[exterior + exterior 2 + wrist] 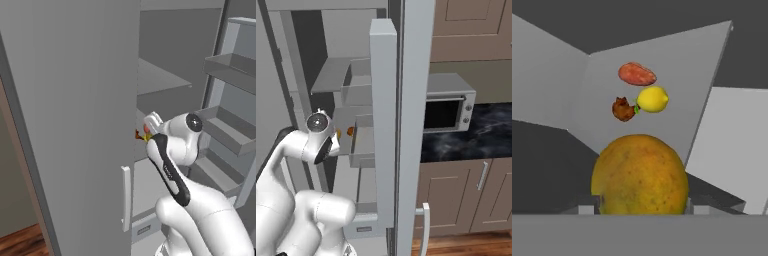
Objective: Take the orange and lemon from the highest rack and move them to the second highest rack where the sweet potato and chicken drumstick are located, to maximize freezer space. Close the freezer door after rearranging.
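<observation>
Gripper [640, 210] clamped the orange [640, 175] tight between its fingertips, right up against the hand and well short of the rack [677, 65] beyond, where the lemon [652, 99] touched the chicken drumstick [623, 109], sweet potato [637, 74] just beside them.

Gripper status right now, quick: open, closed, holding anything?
Gripper: closed on the orange, which sits between its fingertips in the hand view.
</observation>
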Robot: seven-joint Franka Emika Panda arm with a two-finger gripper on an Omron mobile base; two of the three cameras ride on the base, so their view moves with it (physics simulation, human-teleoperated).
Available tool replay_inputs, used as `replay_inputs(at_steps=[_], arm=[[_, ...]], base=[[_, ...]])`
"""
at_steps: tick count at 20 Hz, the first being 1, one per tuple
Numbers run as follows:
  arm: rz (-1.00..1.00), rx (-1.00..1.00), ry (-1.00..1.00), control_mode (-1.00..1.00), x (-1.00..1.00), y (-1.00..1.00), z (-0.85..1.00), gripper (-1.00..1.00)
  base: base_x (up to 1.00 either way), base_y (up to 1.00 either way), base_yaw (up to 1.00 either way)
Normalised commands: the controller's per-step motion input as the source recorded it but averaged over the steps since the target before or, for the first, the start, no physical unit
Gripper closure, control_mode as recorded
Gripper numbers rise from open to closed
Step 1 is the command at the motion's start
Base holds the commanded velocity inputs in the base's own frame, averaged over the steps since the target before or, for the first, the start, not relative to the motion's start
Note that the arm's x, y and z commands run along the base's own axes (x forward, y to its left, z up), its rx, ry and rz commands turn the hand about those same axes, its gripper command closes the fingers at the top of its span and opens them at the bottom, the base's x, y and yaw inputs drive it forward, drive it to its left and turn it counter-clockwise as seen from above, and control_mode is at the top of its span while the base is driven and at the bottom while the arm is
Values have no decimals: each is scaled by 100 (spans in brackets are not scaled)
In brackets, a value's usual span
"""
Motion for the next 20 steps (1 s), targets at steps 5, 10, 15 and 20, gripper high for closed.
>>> replay_inputs(at_steps=[5, 10, 15, 20], arm=[[0, 0, 20, -100, 59, -6, -26, 100], [0, 0, 7, -100, 53, 0, -32, 100], [0, 0, 1, -100, 55, 0, -33, 100], [0, 0, 8, -100, 50, 13, -37, 100]], base=[[0, 0, 0], [0, 0, 0], [0, 0, 0], [0, 0, 0]])
